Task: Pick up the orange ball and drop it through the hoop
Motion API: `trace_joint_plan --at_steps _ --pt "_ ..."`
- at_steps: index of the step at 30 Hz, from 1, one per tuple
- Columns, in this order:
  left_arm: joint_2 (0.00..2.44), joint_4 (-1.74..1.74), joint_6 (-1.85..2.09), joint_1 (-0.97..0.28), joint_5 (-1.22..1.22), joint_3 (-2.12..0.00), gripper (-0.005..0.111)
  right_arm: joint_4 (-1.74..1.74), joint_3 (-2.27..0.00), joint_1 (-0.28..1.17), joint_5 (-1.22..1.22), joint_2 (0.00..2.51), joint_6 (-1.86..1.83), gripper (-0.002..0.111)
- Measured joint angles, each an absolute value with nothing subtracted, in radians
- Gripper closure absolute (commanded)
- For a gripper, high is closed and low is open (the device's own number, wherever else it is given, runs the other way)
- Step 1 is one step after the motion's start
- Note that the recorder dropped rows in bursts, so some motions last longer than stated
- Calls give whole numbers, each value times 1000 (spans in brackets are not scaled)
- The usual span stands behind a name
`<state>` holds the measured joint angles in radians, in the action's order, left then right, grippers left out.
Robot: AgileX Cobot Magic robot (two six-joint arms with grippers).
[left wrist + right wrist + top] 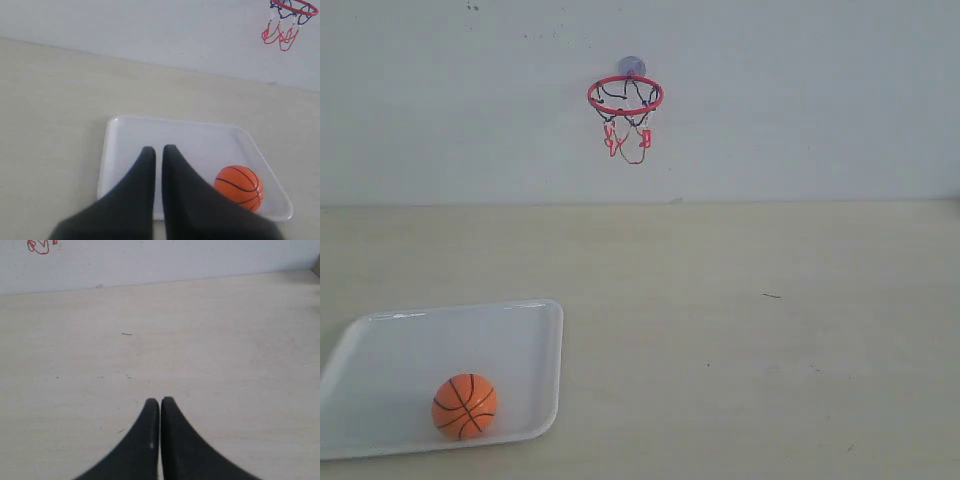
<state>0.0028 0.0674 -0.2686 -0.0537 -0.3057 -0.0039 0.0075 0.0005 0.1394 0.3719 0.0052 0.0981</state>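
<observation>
The orange ball [464, 406] with black seams lies in the near part of a white tray [535, 320] at the front left of the table. The hoop [625, 96], red-ringed with a dangling net, hangs from a suction cup on the back wall. In the left wrist view, my left gripper [158, 149] is shut and empty above the tray [175, 130], with the ball [239, 187] off to one side of its fingers and the hoop [288, 15] far off. My right gripper [160, 401] is shut and empty over bare table. Neither gripper shows in the exterior view.
The pale wooden table [750, 330] runs back to a plain light wall [800, 100]. A small dark mark [772, 295] lies on the table right of centre. The tray holds nothing but the ball.
</observation>
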Motion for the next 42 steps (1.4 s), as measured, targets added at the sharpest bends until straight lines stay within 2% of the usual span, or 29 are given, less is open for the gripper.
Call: trace_joint_plan --at_steps 9,13,21,23,26,29,33,36,39,42 --pt "3 118 -246 -54 -293 -4 103 7 1 139 372 5 98 108" --pt "3 142 -239 -54 -124 -4 103 7 1 139 372 5 98 108" --pt "2 145 -228 -52 663 -4 103 7 1 139 372 5 98 108" --pt "2 70 -323 -52 549 -46 103 7 1 139 372 5 98 108" --pt "68 -84 -346 -52 151 -193 103 7 1 139 372 5 98 108" --pt "286 -109 -320 -52 -307 -391 103 7 1 139 372 5 98 108" --pt "551 -126 -235 -52 -669 -526 103 7 1 139 372 5 98 108" --pt "685 -183 -217 -52 -731 -547 103 7 1 139 372 5 98 108" --pt "838 -306 9 -52 -715 -557 102 7 1 139 372 5 98 108" --pt "962 -384 161 -52 -714 -582 91 7 1 139 372 5 98 108"
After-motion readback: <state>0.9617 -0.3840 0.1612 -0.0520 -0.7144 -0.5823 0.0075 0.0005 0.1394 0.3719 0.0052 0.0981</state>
